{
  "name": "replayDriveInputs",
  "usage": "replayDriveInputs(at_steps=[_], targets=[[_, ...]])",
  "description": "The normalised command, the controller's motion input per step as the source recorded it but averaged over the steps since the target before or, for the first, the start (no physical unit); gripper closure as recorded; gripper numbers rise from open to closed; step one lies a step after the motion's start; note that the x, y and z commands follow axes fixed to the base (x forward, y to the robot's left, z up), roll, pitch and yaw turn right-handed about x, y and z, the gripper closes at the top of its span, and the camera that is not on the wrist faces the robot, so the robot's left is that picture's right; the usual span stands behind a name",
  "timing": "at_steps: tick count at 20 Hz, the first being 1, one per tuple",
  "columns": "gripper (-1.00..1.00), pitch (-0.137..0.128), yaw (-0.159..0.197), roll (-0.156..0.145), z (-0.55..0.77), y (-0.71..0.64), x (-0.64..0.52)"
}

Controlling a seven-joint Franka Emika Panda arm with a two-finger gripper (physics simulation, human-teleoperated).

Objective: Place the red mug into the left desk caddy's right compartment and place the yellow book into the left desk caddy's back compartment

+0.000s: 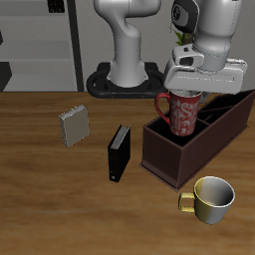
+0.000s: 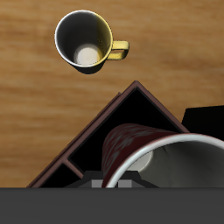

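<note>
While clamped in the gripper [image 1: 185, 97], hangs over the left desk caddy [image 1: 164, 151] (its large end section): red mug [image 1: 184, 113], upright, handle outward.

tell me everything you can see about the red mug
The red mug has a red-and-white speckled outside, a red handle and a pale inside with a white rim. It looks glazed, like ceramic. It hangs upright, shut in the gripper at its rim, partly lowered into the caddy at its wide end compartment, handle pointing away from the caddy sideways across the table. Whether its base touches the caddy floor cannot be told. It appears empty in the wrist view.
</note>
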Motion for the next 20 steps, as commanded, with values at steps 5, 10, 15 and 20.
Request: replayDriveInputs(at_steps=[5,10,15,20], targets=[[1.00,0.041,-0.013,0.062,-0.26,0.13,0.01],[1.00,0.038,-0.011,0.016,-0.18,-0.01,0.03],[1.00,0.040,-0.020,-0.001,-0.20,-0.05,0.07],[1.00,0.034,0.001,0.011,-0.21,-0.03,0.04]])
